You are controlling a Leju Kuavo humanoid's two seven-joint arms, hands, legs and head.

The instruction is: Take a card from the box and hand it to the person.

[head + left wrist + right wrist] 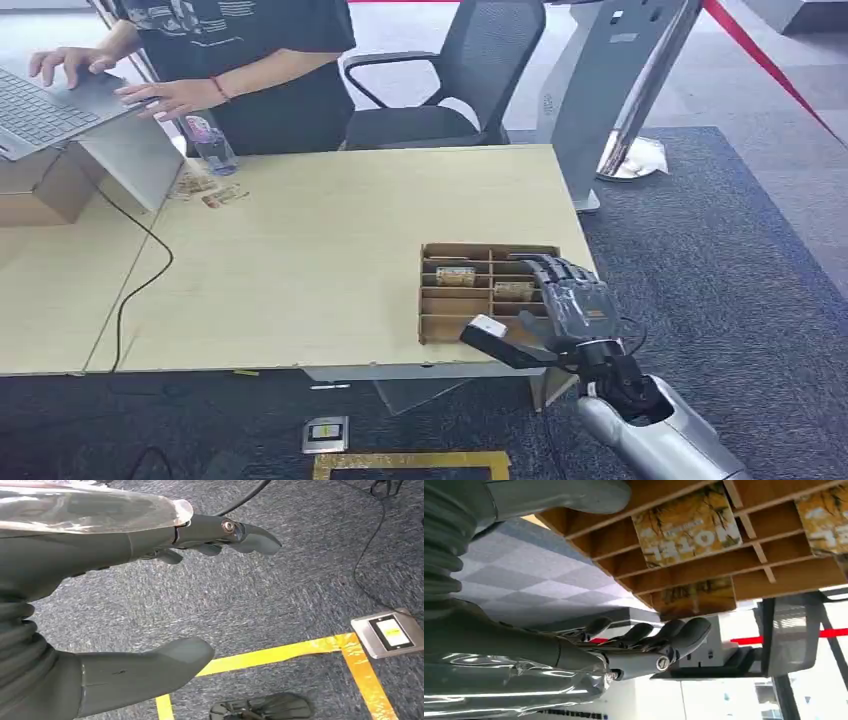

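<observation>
Both hands empty, fingers apart: right hand [572, 305] over the box [440, 300] of cards [455, 275], left hand [150, 600] above carpet.

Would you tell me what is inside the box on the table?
The box has wooden dividers; cards lie in at least two compartments, printed yellow-brown. The right hand covers its right side, so those compartments cannot be seen from the head view.
</observation>
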